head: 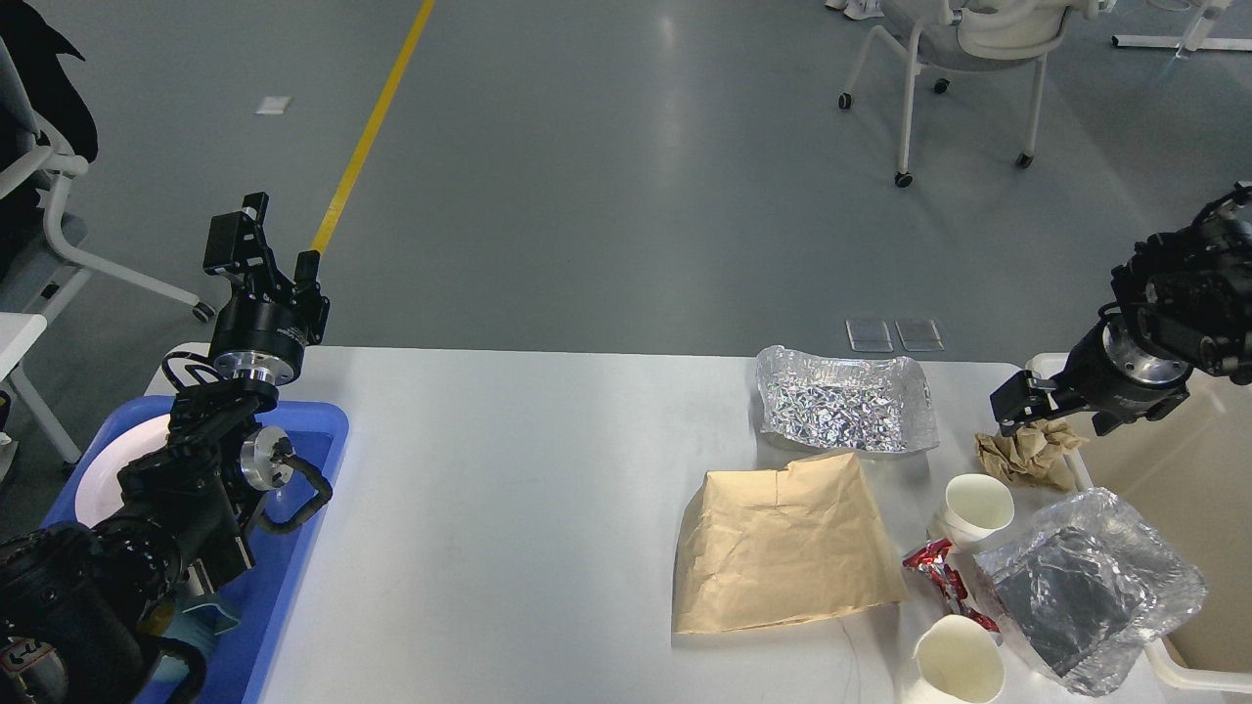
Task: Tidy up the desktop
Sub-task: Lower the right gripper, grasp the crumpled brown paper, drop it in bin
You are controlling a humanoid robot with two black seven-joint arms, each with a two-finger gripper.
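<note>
While the desktop (509, 489) fills the lower middle of view, most clutter sits on its right half: brown paper bag (782, 548) flat near centre-right, crinkled foil tray (846, 403) just behind bag, 2 white paper cups (978, 506) (961, 660) right of bag w/ a red wrapper (934, 572) between. Right gripper (1022, 403) hovers open above crumpled brown paper (1029, 458), prob. over the bin edge. Left gripper (264, 249) is raised w/ fingers apart, above blue tray (303, 548) at desktop's left end.
</note>
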